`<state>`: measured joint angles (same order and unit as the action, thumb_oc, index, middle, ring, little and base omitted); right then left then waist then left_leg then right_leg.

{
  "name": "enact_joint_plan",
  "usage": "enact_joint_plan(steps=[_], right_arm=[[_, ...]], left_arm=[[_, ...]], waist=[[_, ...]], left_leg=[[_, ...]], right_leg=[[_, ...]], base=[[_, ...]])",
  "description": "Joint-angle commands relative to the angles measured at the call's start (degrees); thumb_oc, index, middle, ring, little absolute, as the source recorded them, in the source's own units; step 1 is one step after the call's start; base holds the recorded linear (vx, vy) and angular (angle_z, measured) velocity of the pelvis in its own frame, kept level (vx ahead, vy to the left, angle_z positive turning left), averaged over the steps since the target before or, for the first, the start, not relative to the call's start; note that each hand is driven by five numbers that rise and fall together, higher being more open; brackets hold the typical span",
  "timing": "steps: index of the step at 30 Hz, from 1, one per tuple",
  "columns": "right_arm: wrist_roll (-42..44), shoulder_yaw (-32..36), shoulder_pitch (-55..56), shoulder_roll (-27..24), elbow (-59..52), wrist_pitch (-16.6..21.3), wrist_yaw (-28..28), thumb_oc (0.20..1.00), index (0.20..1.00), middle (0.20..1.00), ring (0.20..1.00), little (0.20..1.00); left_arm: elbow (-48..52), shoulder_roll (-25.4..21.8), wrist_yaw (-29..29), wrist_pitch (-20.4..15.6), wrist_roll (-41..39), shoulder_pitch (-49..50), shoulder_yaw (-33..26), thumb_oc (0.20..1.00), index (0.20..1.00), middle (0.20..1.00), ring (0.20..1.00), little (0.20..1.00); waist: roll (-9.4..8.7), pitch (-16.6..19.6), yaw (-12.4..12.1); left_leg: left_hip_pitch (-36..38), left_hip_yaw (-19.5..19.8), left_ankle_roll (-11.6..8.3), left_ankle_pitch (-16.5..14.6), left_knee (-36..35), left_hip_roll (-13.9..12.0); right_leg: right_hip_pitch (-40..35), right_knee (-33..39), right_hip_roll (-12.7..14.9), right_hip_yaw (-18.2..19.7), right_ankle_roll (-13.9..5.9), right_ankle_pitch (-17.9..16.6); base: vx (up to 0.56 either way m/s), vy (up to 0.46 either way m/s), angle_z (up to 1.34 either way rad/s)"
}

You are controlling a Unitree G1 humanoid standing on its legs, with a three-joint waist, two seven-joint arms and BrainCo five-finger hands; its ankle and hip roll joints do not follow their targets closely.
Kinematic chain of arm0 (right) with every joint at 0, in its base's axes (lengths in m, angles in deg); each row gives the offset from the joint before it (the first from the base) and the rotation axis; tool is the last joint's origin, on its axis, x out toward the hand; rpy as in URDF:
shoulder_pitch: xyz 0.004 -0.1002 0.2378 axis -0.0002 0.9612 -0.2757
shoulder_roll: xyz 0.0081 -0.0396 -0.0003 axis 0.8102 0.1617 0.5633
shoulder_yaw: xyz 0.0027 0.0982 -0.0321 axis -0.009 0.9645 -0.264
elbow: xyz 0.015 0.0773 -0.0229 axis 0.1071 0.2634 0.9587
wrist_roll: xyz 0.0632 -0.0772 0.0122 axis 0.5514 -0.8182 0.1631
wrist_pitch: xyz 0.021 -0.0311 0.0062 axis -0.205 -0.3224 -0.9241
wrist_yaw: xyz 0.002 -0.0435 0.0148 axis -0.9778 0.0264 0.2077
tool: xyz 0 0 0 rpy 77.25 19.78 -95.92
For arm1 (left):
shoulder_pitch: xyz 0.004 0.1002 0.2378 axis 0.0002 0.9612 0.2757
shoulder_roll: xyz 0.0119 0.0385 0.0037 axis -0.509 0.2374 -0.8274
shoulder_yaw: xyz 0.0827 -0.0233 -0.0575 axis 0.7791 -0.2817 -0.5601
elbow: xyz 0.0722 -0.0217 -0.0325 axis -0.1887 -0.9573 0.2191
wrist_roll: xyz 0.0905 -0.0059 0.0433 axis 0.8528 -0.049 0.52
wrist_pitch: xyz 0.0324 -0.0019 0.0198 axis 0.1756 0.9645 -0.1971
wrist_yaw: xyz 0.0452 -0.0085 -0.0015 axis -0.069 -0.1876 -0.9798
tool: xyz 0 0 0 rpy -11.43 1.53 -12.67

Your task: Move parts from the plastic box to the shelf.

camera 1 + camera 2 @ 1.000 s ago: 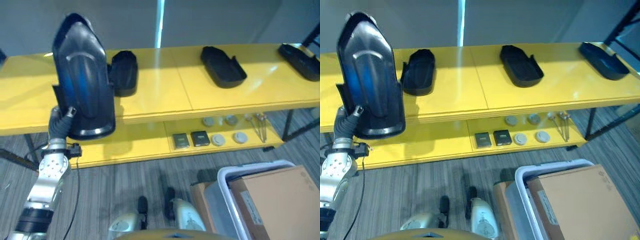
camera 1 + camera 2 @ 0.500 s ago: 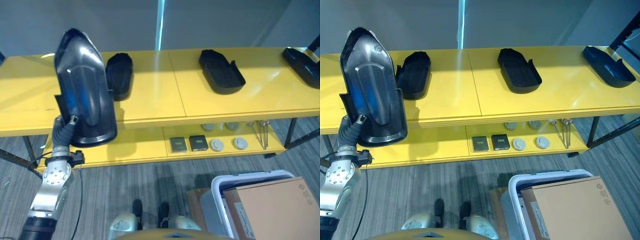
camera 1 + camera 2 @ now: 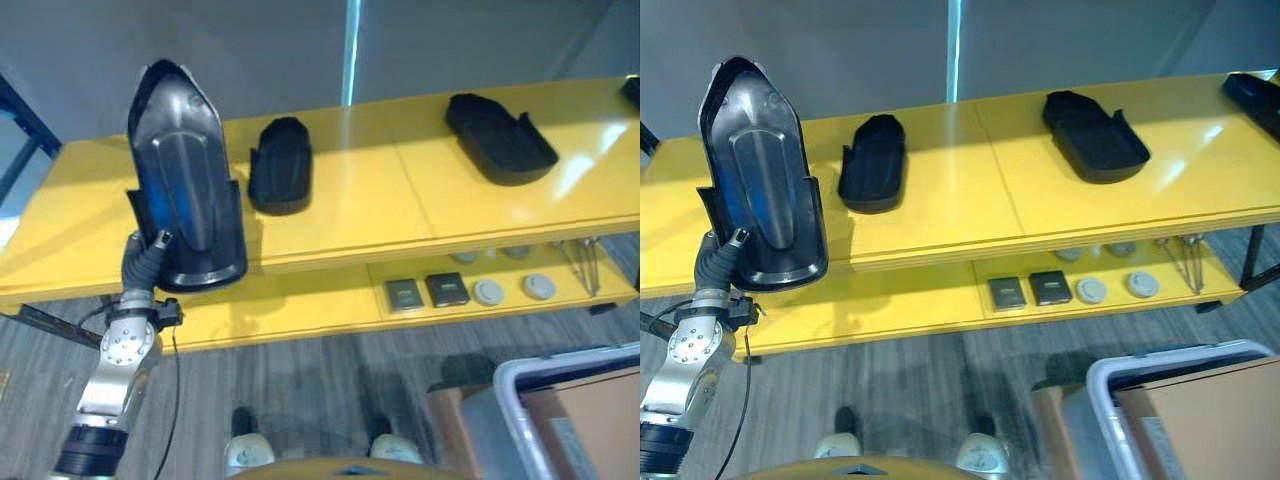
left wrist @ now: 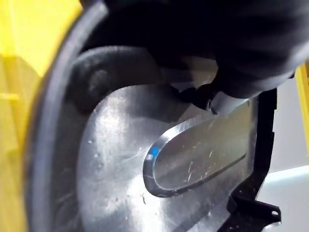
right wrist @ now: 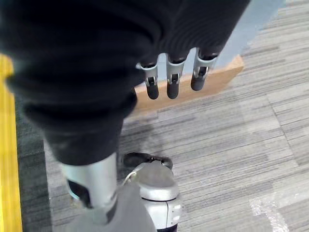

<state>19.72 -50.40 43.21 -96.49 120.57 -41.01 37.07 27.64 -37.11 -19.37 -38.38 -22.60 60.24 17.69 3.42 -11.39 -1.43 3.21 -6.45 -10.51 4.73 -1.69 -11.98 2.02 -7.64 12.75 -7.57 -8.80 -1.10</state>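
Gripping the lower end of a large black part point(image 3: 185, 185), the left hand point(image 3: 146, 258) was seen with fingers curled round it, its long axis upright, before the yellow shelf's point(image 3: 380, 190) left end. The right hand point(image 5: 174, 77) hung slack-fingered, empty, above the floor.

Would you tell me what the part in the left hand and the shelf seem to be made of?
The black part looks like moulded plastic: glossy, faintly scratched, with formed ribs and rim. The shelf looks like sheet metal painted glossy yellow, with reflections on top and stacked edge lines. The left hand holds the part.
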Motion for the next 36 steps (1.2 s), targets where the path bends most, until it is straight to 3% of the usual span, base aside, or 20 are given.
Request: enact_joint_plan(steps=[1,3,5,7,9,10,13,18,27,31,36], right_arm=[[1.1,0.9,-0.7,0.9,0.2,-2.1,-0.9,1.0,1.0,1.0,1.0,1.0],[2.5,2.1,-0.3,1.9,0.5,-0.6,0.0,1.0,1.0,1.0,1.0,1.0],[0.1,2.8,0.5,3.1,0.2,1.3,0.5,1.0,1.0,1.0,1.0,1.0],[-1.4,3.0,1.8,3.8,-1.7,2.0,0.7,1.0,1.0,1.0,1.0,1.0],[-3.2,2.2,3.0,4.0,-4.4,2.0,1.2,1.0,1.0,1.0,1.0,1.0],[-3.4,1.2,3.6,4.3,-5.3,2.4,1.0,1.0,1.0,1.0,1.0,1.0],[-3.8,0.0,3.4,4.8,-5.2,3.4,0.6,1.0,1.0,1.0,1.0,1.0],[-1.9,-1.8,1.8,4.5,-3.0,3.3,0.0,1.0,1.0,1.0,1.0,1.0],[-4.0,-1.4,3.5,3.6,-4.0,0.6,0.3,1.0,1.0,1.0,1.0,1.0],[-7.3,-2.6,3.5,2.1,-4.9,0.2,1.5,1.0,1.0,1.0,1.0,1.0],[-10.5,-4.0,3.5,-0.4,-6.0,-0.4,3.6,1.0,1.0,1.0,1.0,1.0]], left_arm=[[4.1,-2.5,-2.4,-5.0,2.5,-3.6,-3.6,0.2,0.2,0.2,0.2,0.2],[4.0,-3.9,-1.9,-3.7,3.3,-5.3,-2.5,0.2,0.2,0.2,0.2,0.2],[4.0,-5.5,-1.3,-3.3,4.5,-5.4,-3.0,0.2,0.2,0.2,0.2,0.2],[5.1,-7.7,0.2,-3.9,2.6,-2.2,-5.5,0.2,0.2,0.2,0.2,0.2],[5.5,-9.4,1.2,-4.2,1.3,0.1,-7.6,0.2,0.2,0.2,0.2,0.2],[5.1,-9.9,1.5,-4.3,1.2,0.5,-8.3,0.2,0.2,0.2,0.2,0.2],[5.6,-9.3,0.6,-3.4,1.6,0.5,-8.2,0.2,0.2,0.2,0.2,0.2],[5.1,-5.7,-2.3,-1.3,3.4,-1.3,-5.5,0.2,0.2,0.2,0.2,0.2],[0.7,-6.3,-1.9,4.1,6.6,-3.6,-4.8,0.2,0.2,0.2,0.2,0.2],[-7.5,-12.3,-2.6,10.4,7.7,-11.0,-3.5,0.2,0.2,0.2,0.2,0.2],[-19.8,-21.2,-2.2,14.5,9.9,-19.5,-1.3,0.2,0.2,0.2,0.2,0.2]], waist=[[-2.53,-0.3,-1.8],[-3.31,-2.1,-2.2],[-3.78,-3.0,-2.9],[-3.84,-3.0,-3.7],[-3.85,-2.2,-3.4],[-4.07,-1.5,-3.0],[-4.73,-0.7,-3.0],[-5.39,1.1,-3.6],[-4.98,2.8,-2.1],[-3.53,3.1,0.4],[-2.11,3.4,3.2]], left_leg=[[-6.8,4.5,5.46,-5.1,10.7,0.6],[-9.6,5.2,6.56,-8.3,17.4,3.0],[-9.4,4.0,7.81,-10.2,18.0,4.5],[-7.6,2.1,9.16,-11.0,16.1,5.9],[-5.9,0.9,10.22,-10.9,13.5,7.3],[-5.0,0.1,10.76,-10.8,11.9,8.3],[-4.1,-0.9,11.23,-10.7,9.3,9.6],[-3.4,-0.2,10.7,-8.7,4.5,9.9],[-2.7,-2.4,8.4,-5.3,-0.4,7.7],[-3.4,-3.5,8.07,-4.7,-0.3,6.9],[-3.1,-4.9,7.96,-4.9,0.1,6.8]], right_leg=[[2.1,-5.1,2.8,1.6,-0.83,3.4],[1.2,-5.0,6.0,1.8,-2.72,0.9],[0.4,-3.9,9.0,0.6,-3.2,-2.1],[0.3,-3.4,9.5,-1.3,-3.37,-3.5],[1.3,-4.2,6.7,-1.6,-3.56,-2.9],[2.2,-4.6,4.0,-1.7,-3.62,-2.2],[3.4,-3.3,0.8,-2.5,-3.53,-1.8],[-0.1,4.7,-3.3,-2.0,-1.33,-1.3],[-2.1,10.4,-6.0,-2.7,-0.46,-1.7],[-0.9,9.3,-6.2,-1.9,-0.42,-1.1],[-0.3,8.4,-6.3,-0.3,-0.32,-0.3]], base=[[0.0,0.558,-0.2],[0.0,0.532,-0.24],[0.01,0.486,-0.05],[0.02,0.402,-0.12],[0.04,0.255,-0.6],[0.05,0.158,-0.41],[0.03,0.04,-0.03],[0.05,-0.124,0.18],[0.05,-0.099,0.0],[0.01,0.005,-0.07],[0.05,0.035,-0.17]])
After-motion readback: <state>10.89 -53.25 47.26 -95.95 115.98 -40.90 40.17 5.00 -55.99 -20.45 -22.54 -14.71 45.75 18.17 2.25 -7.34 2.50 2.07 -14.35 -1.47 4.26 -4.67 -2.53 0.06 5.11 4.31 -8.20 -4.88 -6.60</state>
